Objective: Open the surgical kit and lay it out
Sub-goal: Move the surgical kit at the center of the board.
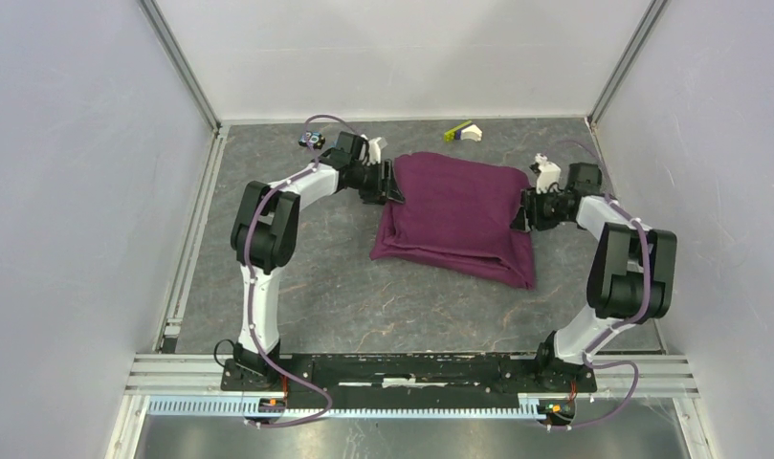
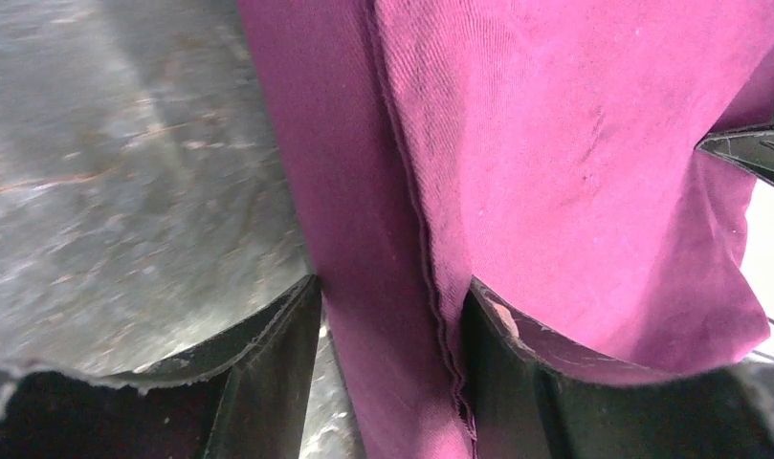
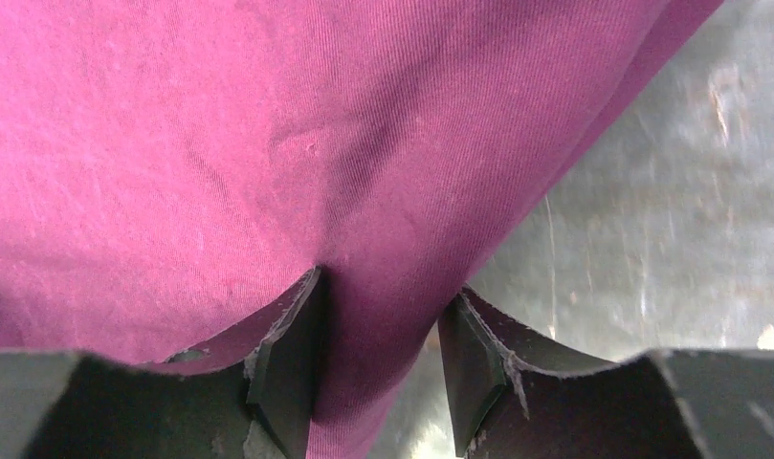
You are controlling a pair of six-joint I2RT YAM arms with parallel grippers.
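Note:
The dark purple cloth lies as a folded bundle in the middle of the table. The tray, tools, packets and gauze are hidden. My left gripper is at the bundle's far left edge. In the left wrist view its jaws stand apart around a hemmed fold of the cloth, with table showing beside the left finger. My right gripper is at the bundle's right edge. In the right wrist view its jaws stand apart around a cloth fold, with a gap at the right finger.
A yellow-green and white piece lies at the back near the wall. A small blue block sits at the back left by the left arm. White walls close in the table on three sides.

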